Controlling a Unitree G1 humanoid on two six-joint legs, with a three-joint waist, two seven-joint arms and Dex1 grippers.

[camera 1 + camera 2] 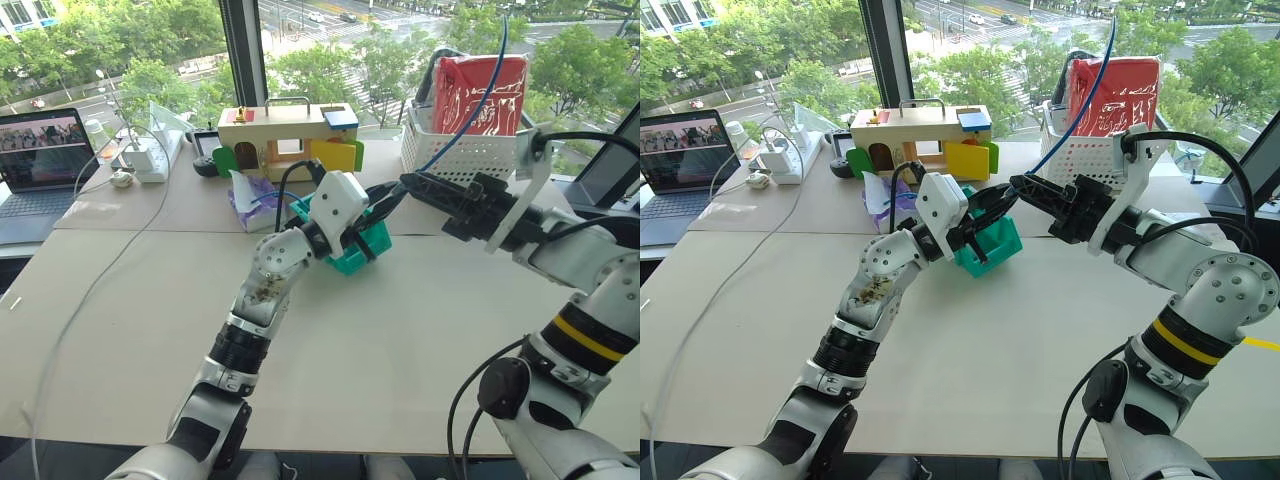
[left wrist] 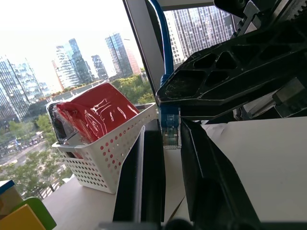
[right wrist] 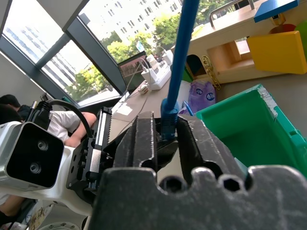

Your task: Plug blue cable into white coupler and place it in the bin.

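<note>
Desk by the window: cable [image 2: 169, 125], plug end pinched in the clenched right end effector [image 1: 410, 185], hangs over the bin [image 1: 1002, 243]. Left end effector [image 2: 170, 172], released, brackets the plug. Coupler unseen. Keep plug and socket aligned, then push straight.

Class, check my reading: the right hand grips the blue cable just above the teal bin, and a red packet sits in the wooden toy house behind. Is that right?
One detail is wrong. The red packet sits in the white lattice basket, not the wooden house, as the left eye view shows. The rest stands: the right hand grips the blue cable above the teal bin.
</note>
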